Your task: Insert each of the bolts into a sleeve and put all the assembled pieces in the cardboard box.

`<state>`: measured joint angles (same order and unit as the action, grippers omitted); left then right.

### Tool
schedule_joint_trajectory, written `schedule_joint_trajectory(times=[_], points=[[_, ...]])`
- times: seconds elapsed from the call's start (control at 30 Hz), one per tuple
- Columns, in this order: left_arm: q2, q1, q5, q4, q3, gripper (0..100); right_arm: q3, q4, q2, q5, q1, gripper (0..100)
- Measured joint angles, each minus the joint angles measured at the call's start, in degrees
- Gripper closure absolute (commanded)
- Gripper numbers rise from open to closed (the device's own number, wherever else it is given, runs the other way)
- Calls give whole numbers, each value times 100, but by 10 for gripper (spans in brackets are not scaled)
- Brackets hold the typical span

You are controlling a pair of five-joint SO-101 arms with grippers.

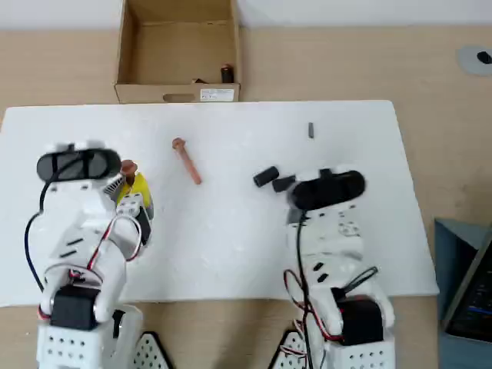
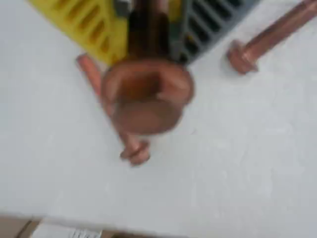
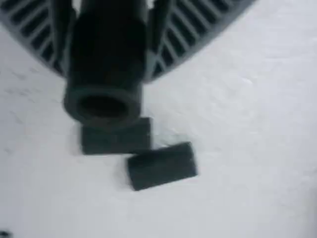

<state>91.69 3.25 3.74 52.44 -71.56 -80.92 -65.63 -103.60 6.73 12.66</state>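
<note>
Our left claw (image 2: pixel 148 22) is clamped on a bolt (image 2: pixel 146 101) by its shank, above the desk (image 1: pixel 231 246). Our right claw (image 3: pixel 106 34) is clamped on a black sleeve (image 3: pixel 104 96) over two loose sleeves (image 3: pixel 161 166). We judge mating the risk: the arms are well apart, and a misaligned bolt could miss the bore and knock either piece loose, far from the cardboard box (image 1: pixel 177 94).

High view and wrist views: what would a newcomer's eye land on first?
The left gripper clamps a copper bolt above the white board's left side. The right gripper holds a black sleeve over two loose sleeves. Between the arms lies a loose bolt.
</note>
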Motion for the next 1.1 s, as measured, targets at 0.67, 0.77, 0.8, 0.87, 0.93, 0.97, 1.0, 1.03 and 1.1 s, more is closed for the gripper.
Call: schedule_joint_trajectory(times=[0.67, 0.77, 0.8, 0.87, 0.93, 0.97, 1.0, 1.03, 1.1], points=[[1196, 1319, 1635, -18, -176, 998, -818, 1530, 0, 0, 2831, 989], [1196, 1705, 2066, -18, -18, 998, -826, 1530, 0, 0, 3086, 989], [1204, 1758, 2154, -53, -9, 998, -826, 1530, 0, 0, 3156, 989], [1213, 1811, 2224, -149, 0, 998, -826, 1530, 0, 0, 3305, 989], [1213, 1846, 2259, -185, 0, 998, -826, 1547, 0, 0, 3446, 989], [1213, 1873, 2277, -185, 0, 998, -826, 1547, 0, 0, 3508, 989], [1213, 1881, 2286, -185, 0, 998, -826, 1547, 0, 0, 3560, 989], [1213, 1890, 2286, -185, 0, 998, -826, 1547, 0, 0, 3622, 989], [1213, 1890, 2286, -185, 0, 998, -826, 1547, 0, 0, 3710, 989]])
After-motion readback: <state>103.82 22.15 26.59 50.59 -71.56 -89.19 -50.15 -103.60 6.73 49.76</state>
